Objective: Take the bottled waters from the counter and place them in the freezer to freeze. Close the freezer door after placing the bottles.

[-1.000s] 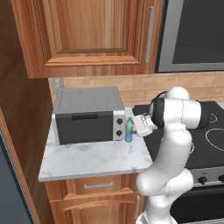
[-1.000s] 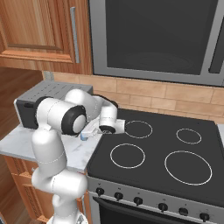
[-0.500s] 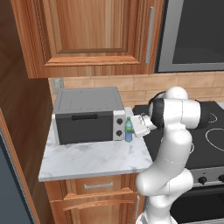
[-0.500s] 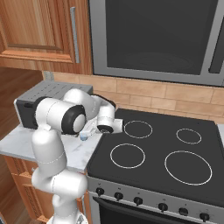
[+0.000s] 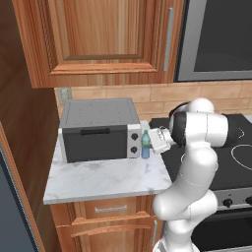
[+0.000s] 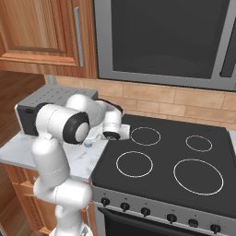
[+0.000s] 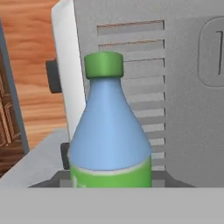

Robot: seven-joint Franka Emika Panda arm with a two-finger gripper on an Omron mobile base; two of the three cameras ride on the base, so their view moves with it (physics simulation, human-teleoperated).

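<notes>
Closest to me, the white arm bends up from the floor and reaches left, its hand (image 5: 153, 140) clenched around the blue-tinted bottle (image 5: 145, 144) with the green cap. That bottle stands upright on the marbled tabletop (image 5: 98, 179), near the right-hand end of the slab, just beside the toaster oven (image 5: 98, 129). From the hand's own camera the bottle (image 7: 109, 131) sits dead centre, green cap on top, green label band low down, and behind it the toaster oven's (image 7: 175, 87) grey vented side wall. From the right side, the hand (image 6: 99, 134) is tucked behind the arm's elbow, and the bottle's blue bottom (image 6: 87, 144) peeks out below it on the tabletop (image 6: 18, 150). Right of the arm lies the black stovetop (image 6: 175, 161). Further back, brick backsplash, wooden cabinet doors (image 5: 98, 39) above, and the dark microwave (image 6: 161, 37).
</notes>
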